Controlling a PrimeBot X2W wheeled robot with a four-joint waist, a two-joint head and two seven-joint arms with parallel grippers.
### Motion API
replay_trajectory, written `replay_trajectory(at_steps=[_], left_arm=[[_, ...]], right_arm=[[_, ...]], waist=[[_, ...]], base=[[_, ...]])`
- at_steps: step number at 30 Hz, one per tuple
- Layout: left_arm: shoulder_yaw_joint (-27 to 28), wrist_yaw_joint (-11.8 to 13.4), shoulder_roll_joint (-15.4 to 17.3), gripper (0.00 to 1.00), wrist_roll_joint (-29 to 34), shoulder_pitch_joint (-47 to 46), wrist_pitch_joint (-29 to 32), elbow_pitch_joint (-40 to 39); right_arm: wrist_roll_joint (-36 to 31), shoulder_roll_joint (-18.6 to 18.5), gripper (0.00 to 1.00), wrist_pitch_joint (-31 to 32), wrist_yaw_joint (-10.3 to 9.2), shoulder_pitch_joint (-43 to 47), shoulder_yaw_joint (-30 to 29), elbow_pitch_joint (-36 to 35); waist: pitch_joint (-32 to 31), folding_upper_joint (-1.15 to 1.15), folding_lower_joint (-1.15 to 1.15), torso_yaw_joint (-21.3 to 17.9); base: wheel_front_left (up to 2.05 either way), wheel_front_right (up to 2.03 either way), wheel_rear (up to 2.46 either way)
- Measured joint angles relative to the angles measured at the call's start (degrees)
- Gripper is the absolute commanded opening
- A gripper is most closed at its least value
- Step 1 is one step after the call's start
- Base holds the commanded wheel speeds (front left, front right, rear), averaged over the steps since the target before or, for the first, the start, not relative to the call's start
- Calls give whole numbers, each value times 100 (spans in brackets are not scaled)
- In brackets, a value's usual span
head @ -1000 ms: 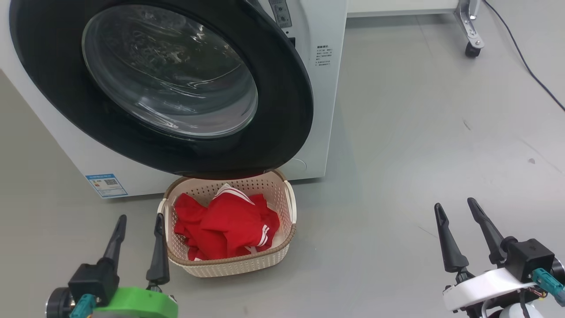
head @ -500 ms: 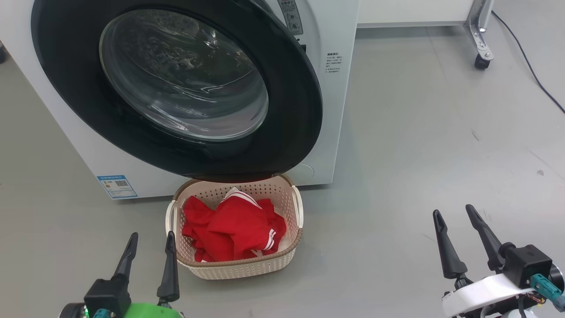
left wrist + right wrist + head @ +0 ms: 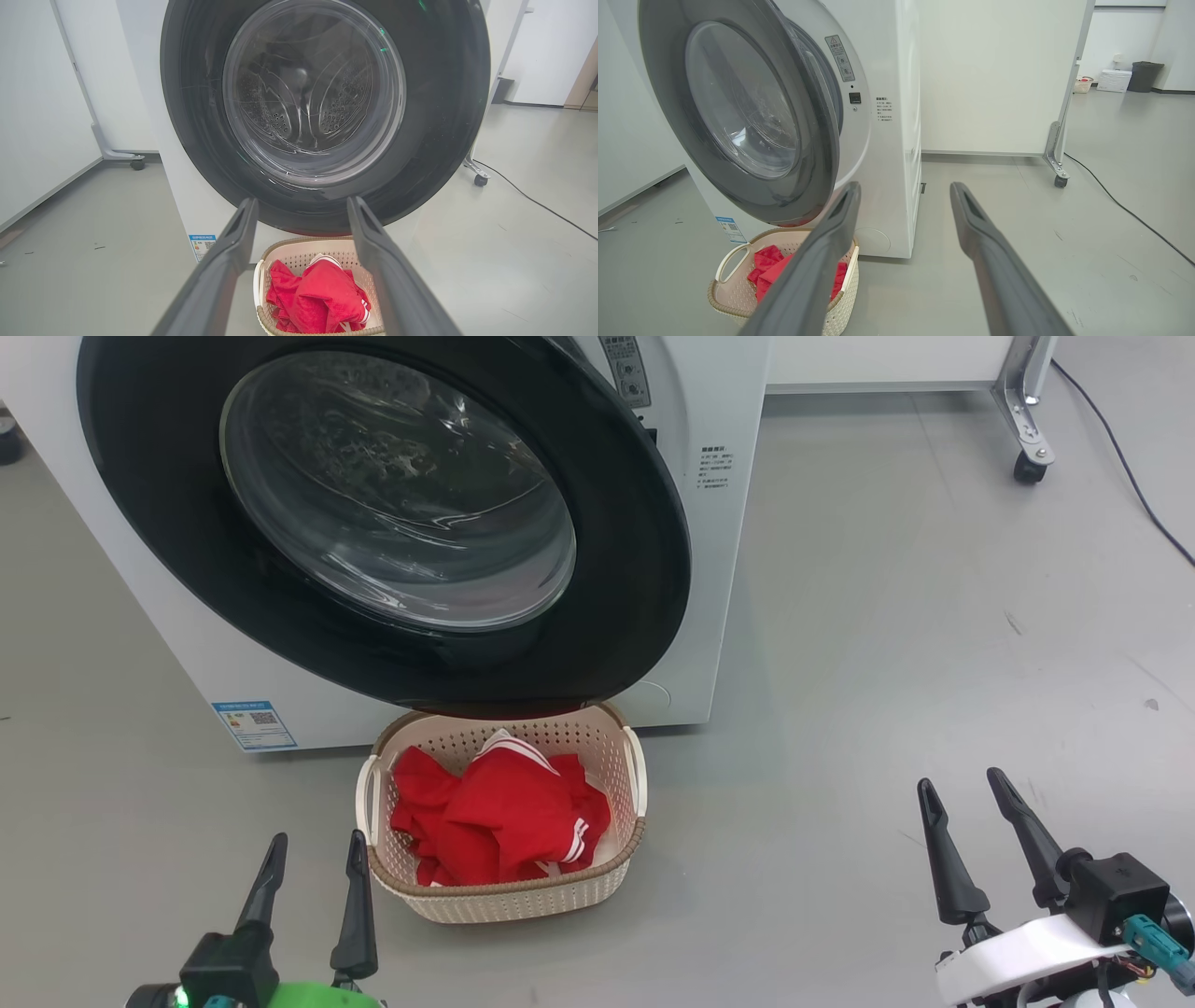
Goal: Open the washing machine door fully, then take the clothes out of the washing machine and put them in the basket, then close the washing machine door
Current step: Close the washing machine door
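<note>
The washing machine (image 3: 719, 569) is a white box, and the washing machine door (image 3: 392, 513), black-rimmed with a glass bowl, stands slightly ajar over its front. The right wrist view shows a gap behind the door (image 3: 738, 116) at its right edge. Below the door on the floor sits the cream basket (image 3: 523, 896) holding the red clothes (image 3: 495, 821) with white stripes. My left gripper (image 3: 317, 840) is open and empty just left of the basket. In the left wrist view the left gripper (image 3: 301, 200) points at the door (image 3: 322, 93). Far right over bare floor, my right gripper (image 3: 962, 779) is open and empty.
A white partition on a metal caster leg (image 3: 1027, 429) stands behind the machine at the right, with a black cable (image 3: 1120, 457) running along the grey floor. A blue sticker (image 3: 254, 723) marks the machine's lower left front. Open floor spreads right of the basket.
The head camera has shifted, so the machine and basket sit a little further right in the picture. Both grippers stay open; the basket and clothes have not moved.
</note>
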Motion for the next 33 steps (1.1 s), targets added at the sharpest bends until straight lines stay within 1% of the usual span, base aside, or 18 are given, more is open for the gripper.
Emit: replay_trajectory(at_steps=[4, 5, 6, 16, 19, 25, 30, 33], left_arm=[[36, 1, -24, 100, 78, 0, 0, -13], [45, 1, -32, 100, 78, 0, 0, -19], [52, 1, -37, 100, 86, 0, 0, -22], [68, 1, -116, 100, 187, -1, 0, -99], [-68, 1, -144, 100, 204, -4, 0, -165], [-89, 1, -148, 100, 246, -10, 0, -250], [-160, 1, -151, 100, 280, -18, 0, -348], [-230, 1, -153, 100, 380, -40, 0, -447]], right_arm=[[0, 2, 100, 0, 1, 0, 11, 0], [0, 4, 44, 0, 1, 0, 14, 0], [0, 5, 0, 0, 4, 0, 14, -1], [1, -4, 0, 0, 8, -2, 12, -3], [1, -73, 0, 0, 15, -7, -25, -7], [1, -142, 0, 0, 42, -92, -10, 25], [5, -278, 0, 3, 68, -340, -11, 32], [19, -345, 0, 62, 116, -537, 21, 25]], waist=[[10, 0, 0, 4], [12, 0, 0, 5], [13, 0, 0, 5], [42, 0, 0, 49], [56, 0, 0, 127], [91, 0, 0, 269], [153, 0, 0, 399], [222, 0, 0, 489]], base=[[0, 0, 0], [0, 0, 0], [0, 0, 0], [0, 0, 0], [0, 0, 0], [0, 0, 0], [0, 0, 0], [0, 0, 0]])
